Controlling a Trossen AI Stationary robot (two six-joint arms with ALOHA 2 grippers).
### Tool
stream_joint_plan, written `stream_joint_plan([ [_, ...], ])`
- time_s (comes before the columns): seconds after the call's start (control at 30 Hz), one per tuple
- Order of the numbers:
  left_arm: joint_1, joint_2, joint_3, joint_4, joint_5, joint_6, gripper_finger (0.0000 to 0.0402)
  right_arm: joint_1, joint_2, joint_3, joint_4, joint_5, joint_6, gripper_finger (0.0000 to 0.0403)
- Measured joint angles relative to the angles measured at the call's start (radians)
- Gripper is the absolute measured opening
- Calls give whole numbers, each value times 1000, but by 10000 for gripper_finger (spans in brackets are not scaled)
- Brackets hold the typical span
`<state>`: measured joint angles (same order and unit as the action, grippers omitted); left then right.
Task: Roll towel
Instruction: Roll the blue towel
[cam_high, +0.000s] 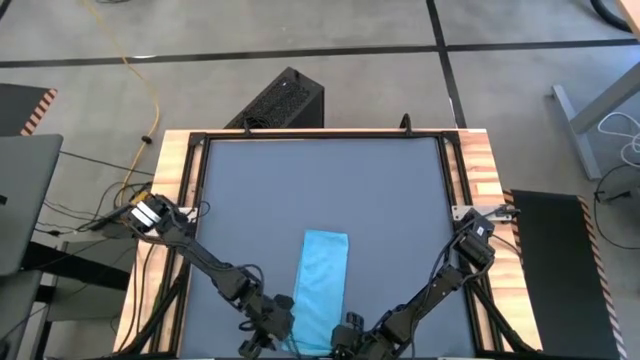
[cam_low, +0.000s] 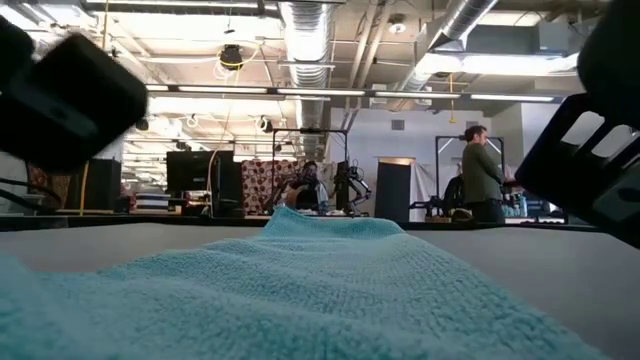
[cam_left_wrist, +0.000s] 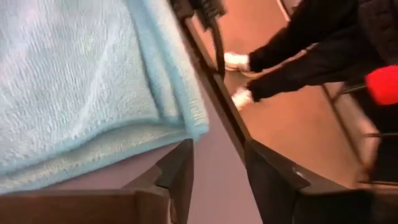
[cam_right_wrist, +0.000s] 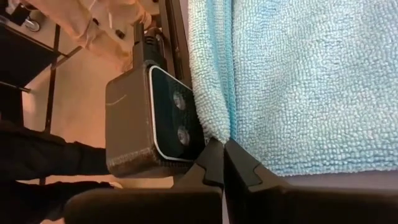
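The towel (cam_high: 322, 288) is a light blue cloth folded into a narrow strip. It lies flat on the dark grey tabletop (cam_high: 330, 190), running from the table's middle to its near edge. My left gripper (cam_left_wrist: 217, 168) stands open just off the towel's near left corner (cam_left_wrist: 198, 127), with bare table between its fingers. My right gripper (cam_right_wrist: 224, 152) is shut at the towel's near edge, toward its right side. In the low view the towel (cam_low: 300, 290) fills the foreground. My right gripper has its shut fingertips (cam_right_wrist: 214, 155) at the towel's near edge, where a raised crease (cam_right_wrist: 230, 127) runs down to them. The fingers come slanting down from the table's right side. The fingers hide whether cloth sits between them. The towel lies on the table.
A small grey camera block (cam_right_wrist: 155, 118) stands at the near table edge, close beside my right gripper. The table's wooden frame (cam_high: 180, 170) rims the top. A person's dark legs and white shoes (cam_left_wrist: 239, 62) show on the floor beyond the near edge.
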<state>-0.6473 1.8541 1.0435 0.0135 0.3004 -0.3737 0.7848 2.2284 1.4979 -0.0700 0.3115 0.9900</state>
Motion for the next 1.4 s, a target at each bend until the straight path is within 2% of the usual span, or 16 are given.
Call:
stream_joint_plan([
  [0.13,-79,-43,0,-56,-227,49,134,-6,0,0,4,-2,0,15],
  [0.27,-170,-59,0,-2,-482,103,129,-13,0,0,5,-2,0,15],
  [0.37,-214,-34,0,20,-579,235,129,-14,1,0,5,-2,-1,15],
  [0.53,-223,-21,0,22,-598,406,128,-20,2,0,9,-1,-3,15],
  [0.63,-223,-20,0,31,-645,485,128,-21,2,0,8,-1,-11,15],
  [0.83,-237,51,3,120,-617,531,128,-23,2,0,7,-1,-17,16],
  [1.0,-258,110,61,102,-707,670,128,-24,2,1,5,-2,-19,16],
  [1.17,-247,113,62,40,-752,743,128,-25,2,1,5,-12,-19,16],
  [1.33,-233,113,62,14,-656,775,128,-25,2,1,3,-19,-19,16],
  [1.4,-233,113,62,10,-654,791,128,-25,2,1,3,-19,-19,16],
])
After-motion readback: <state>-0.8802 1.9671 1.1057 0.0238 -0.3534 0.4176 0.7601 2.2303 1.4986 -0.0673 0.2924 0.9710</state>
